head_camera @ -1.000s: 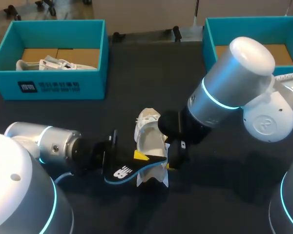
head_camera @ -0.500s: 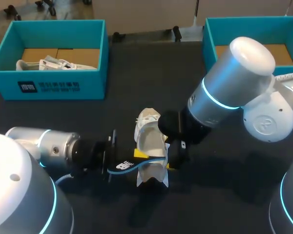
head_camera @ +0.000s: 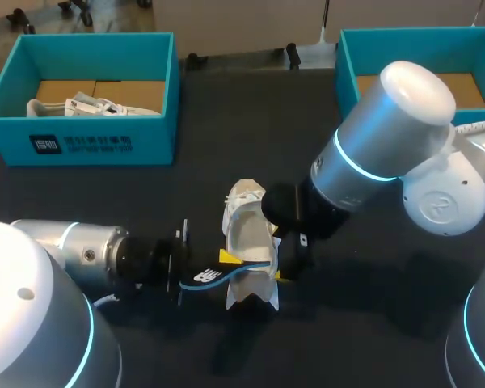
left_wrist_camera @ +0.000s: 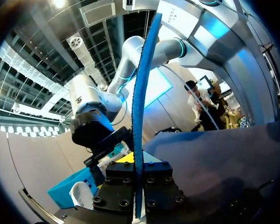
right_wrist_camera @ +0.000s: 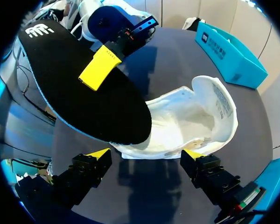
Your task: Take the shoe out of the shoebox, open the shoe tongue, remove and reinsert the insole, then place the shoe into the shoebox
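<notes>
The white shoe lies mid-table with its opening up. My left gripper is shut on the black, blue-edged insole, which it holds at the shoe's left side. In the left wrist view the insole stands edge-on between the pinching fingers of the left gripper. In the right wrist view the insole has one end over the rim of the shoe, and a yellow fingertip of the left gripper lies on it. My right gripper hangs open just over the shoe, touching nothing; in the head view the right gripper is at the shoe's right side.
A teal shoebox at the back left holds another white shoe. A second teal shoebox stands at the back right, partly behind my right arm. Dark tabletop lies bare between the boxes and the shoe.
My left wrist has turned, so the insole has gone from showing its printed face to nearly edge-on, and has drawn slightly closer to the shoe. The right arm and shoe have not moved.
</notes>
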`<move>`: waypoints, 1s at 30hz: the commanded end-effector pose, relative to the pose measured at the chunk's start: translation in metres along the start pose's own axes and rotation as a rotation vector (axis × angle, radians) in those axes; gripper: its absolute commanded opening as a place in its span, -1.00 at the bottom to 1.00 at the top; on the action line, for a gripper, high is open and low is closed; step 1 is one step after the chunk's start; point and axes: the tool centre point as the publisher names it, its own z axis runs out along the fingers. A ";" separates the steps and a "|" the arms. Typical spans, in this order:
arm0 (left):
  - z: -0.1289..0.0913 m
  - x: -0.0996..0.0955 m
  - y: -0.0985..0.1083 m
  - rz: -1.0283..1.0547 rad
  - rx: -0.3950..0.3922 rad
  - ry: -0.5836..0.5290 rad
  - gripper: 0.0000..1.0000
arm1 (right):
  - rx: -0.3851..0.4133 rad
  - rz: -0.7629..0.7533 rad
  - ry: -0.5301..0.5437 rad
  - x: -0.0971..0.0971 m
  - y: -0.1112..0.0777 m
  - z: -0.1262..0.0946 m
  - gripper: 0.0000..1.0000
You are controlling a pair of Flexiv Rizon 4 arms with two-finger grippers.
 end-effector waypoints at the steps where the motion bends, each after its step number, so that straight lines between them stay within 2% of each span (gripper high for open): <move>1: 0.003 -0.001 0.002 -0.001 -0.009 -0.008 -1.00 | 0.000 0.001 -0.002 0.001 0.000 0.002 1.00; 21: 0.004 -0.005 0.036 -0.002 -0.125 -0.046 -1.00 | 0.000 0.001 -0.002 0.001 0.000 0.002 1.00; 30: 0.001 -0.007 0.052 -0.026 -0.129 -0.053 -1.00 | 0.000 0.001 -0.002 0.001 0.000 0.002 1.00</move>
